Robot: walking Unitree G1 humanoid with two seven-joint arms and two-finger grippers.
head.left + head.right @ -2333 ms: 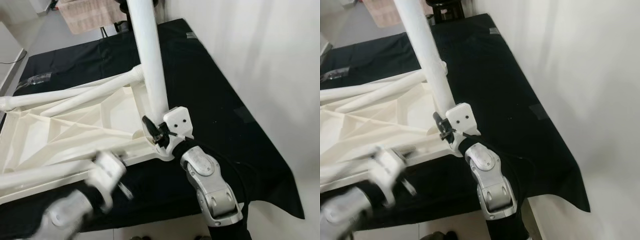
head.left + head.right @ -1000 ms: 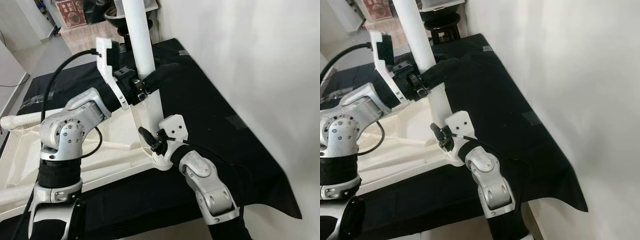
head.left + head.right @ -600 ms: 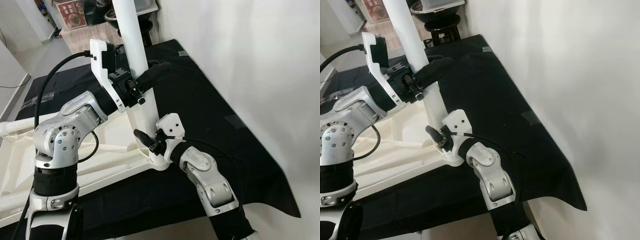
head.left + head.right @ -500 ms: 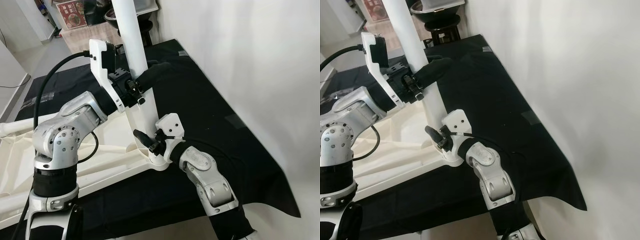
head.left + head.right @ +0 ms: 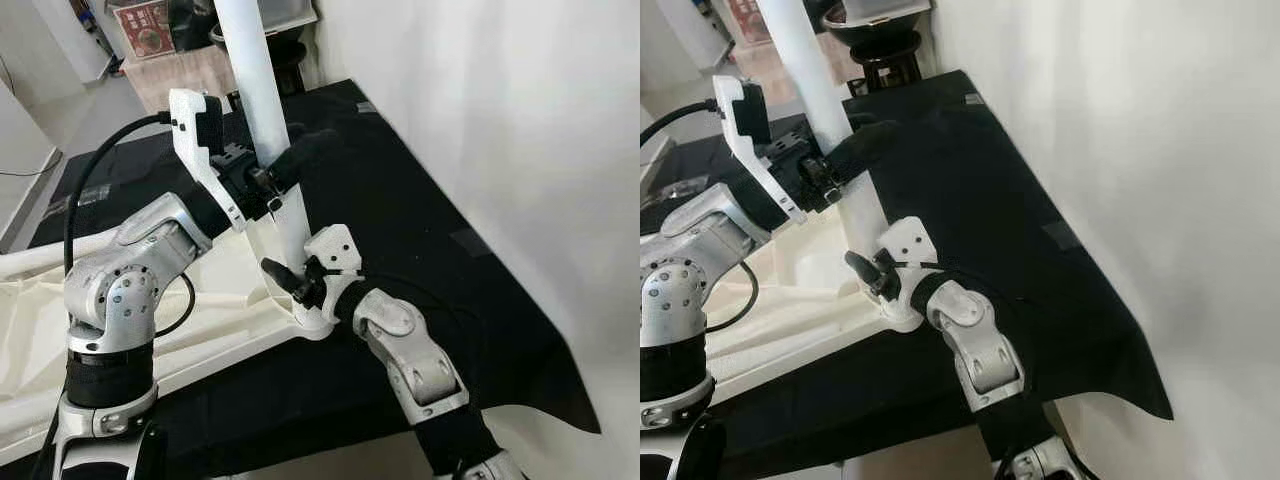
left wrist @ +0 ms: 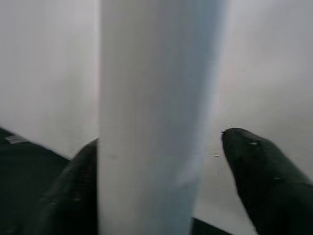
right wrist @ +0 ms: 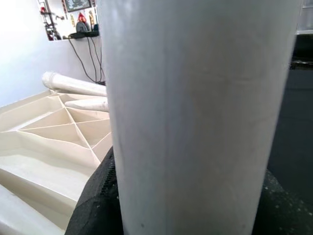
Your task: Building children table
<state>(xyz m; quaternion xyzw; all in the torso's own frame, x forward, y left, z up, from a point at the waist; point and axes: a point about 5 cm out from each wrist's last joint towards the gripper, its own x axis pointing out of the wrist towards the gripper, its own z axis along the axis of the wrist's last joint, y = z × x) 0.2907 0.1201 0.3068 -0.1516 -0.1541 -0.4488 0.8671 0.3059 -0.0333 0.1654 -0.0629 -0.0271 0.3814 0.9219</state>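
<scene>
While the white leg (image 5: 262, 110) is standing upright, left jaws (image 5: 290, 165) are open around it midway and right jaws (image 5: 292, 288) are clamping its base at the tabletop (image 5: 200, 300) corner.

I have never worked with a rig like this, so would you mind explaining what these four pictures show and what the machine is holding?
This is a humanoid robot with two silver arms, each ending in two long black fingers. The two wide pictures come from a stereo camera on its head, looking down. The two close-ups come from cameras on its wrists, looking along the fingers.

On the black cloth lies a white table top, upside down, its ribbed underside showing. A white leg stands upright at its near corner. The left gripper is open around the leg higher up; the right gripper holds it near the base. In the right wrist view, more loose legs lie across the table top.
</scene>
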